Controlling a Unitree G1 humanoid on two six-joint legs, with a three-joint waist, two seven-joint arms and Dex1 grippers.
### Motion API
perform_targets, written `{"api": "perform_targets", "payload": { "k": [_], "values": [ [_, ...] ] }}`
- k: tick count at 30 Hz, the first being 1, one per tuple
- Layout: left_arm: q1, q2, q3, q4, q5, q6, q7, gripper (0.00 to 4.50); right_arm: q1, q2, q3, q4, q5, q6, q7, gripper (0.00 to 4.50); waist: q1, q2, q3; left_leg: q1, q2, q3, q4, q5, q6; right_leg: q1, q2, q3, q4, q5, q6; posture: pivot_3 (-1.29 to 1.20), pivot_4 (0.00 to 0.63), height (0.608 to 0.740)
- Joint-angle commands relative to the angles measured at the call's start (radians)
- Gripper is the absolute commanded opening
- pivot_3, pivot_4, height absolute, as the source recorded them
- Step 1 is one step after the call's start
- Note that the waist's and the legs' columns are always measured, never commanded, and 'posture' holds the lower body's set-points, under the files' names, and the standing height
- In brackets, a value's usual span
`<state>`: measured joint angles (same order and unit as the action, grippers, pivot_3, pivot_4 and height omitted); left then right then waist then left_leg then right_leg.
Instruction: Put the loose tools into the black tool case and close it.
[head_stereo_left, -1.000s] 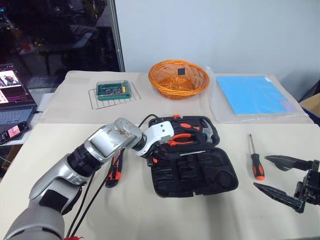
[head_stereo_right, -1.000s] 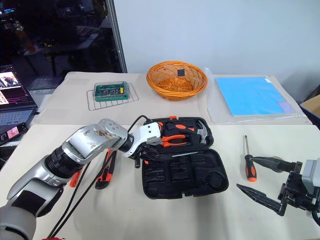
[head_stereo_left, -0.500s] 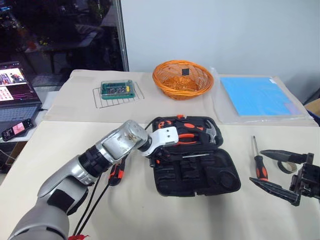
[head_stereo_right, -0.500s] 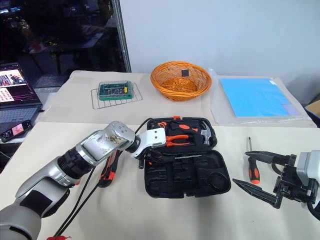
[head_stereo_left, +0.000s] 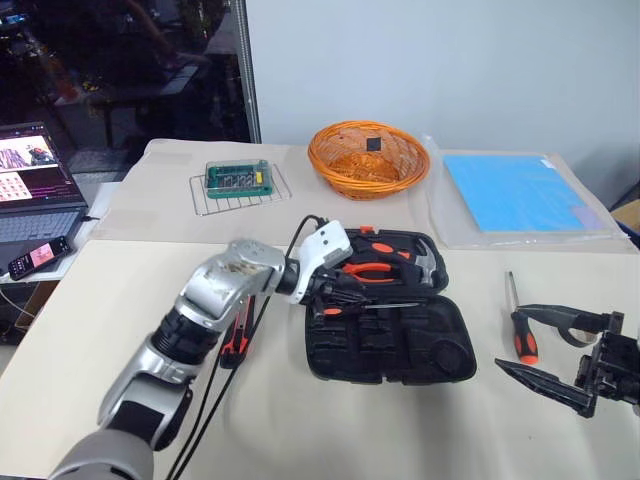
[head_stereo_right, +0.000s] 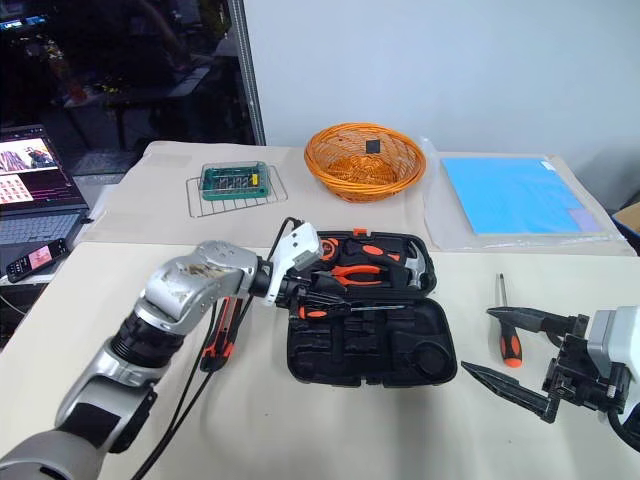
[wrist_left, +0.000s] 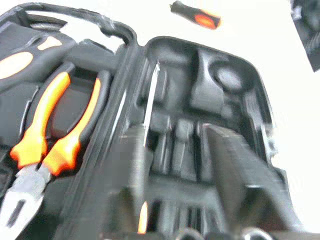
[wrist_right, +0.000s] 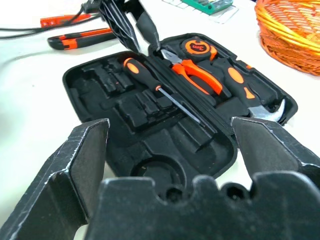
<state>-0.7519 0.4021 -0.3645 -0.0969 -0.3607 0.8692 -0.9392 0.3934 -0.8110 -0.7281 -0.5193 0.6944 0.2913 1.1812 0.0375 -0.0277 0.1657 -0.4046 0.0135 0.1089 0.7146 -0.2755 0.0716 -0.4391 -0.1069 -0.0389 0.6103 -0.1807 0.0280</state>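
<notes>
My left claw (head_stereo_right: 300, 290) hovers over the open black plastic hinged tool case (head_stereo_left: 390, 345), fingers slightly parted and empty. An orange-and-black-handled screwdriver (wrist_right: 145, 75) lies inside by the hinge, likely just seated. My right claw (head_stereo_left: 545, 345) gapes wide right of the case, ready for the second orange-and-black screwdriver (head_stereo_left: 522, 335) there.

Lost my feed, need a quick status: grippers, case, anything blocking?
Left gripper over open black tool case, one screwdriver inside. Right gripper open, idle. Another screwdriver and utility knife loose. Nothing blocking.

An orange wicker basket (head_stereo_left: 368, 158), blue sheet (head_stereo_left: 512, 191), wire rack (head_stereo_left: 238, 184) and laptop (head_stereo_left: 35, 182) sit behind.
</notes>
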Motion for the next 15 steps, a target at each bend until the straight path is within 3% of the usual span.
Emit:
{"api": "perform_targets", "payload": {
  "k": [1,9,12,15],
  "values": [
    [0.058,-0.041,-0.019,0.043,0.087,-0.127,0.096,0.18,0.002,0.008,-0.018,-0.04,0.031,0.011,-0.032,4.5,0.001,0.0,0.0,0.001,0.0,0.0,0.0,0.0,0.0,0.0,0.0,0.0,0.0,0.001,-0.001,0.0,0.15,0.74],
    [0.141,-0.05,-0.195,0.19,0.274,-0.225,0.135,0.04,0.024,0.006,-0.02,-0.083,0.034,0.084,-0.125,4.5,0.003,0.005,-0.004,0.006,0.0,0.0,0.0,0.0,0.0,0.007,-0.001,0.0,-0.002,-0.001,0.002,0.0,0.15,0.74],
    [0.151,-0.072,-0.177,0.198,0.276,-0.28,0.131,0.04,0.014,0.021,-0.021,-0.098,0.003,0.104,-0.211,4.5,0.005,0.006,-0.005,0.013,0.0,0.0,-0.001,-0.001,0.0,0.013,-0.003,0.0,-0.002,-0.002,0.002,0.0,0.15,0.74],
    [0.166,-0.121,-0.064,0.143,0.197,-0.344,0.131,0.04,0.019,0.049,-0.036,-0.133,-0.009,0.154,-0.33,4.5,0.006,0.008,-0.007,0.016,0.0,0.0,-0.002,-0.005,-0.008,0.015,-0.006,-0.001,-0.002,-0.002,0.003,0.0,0.15,0.74]
  ]
}}
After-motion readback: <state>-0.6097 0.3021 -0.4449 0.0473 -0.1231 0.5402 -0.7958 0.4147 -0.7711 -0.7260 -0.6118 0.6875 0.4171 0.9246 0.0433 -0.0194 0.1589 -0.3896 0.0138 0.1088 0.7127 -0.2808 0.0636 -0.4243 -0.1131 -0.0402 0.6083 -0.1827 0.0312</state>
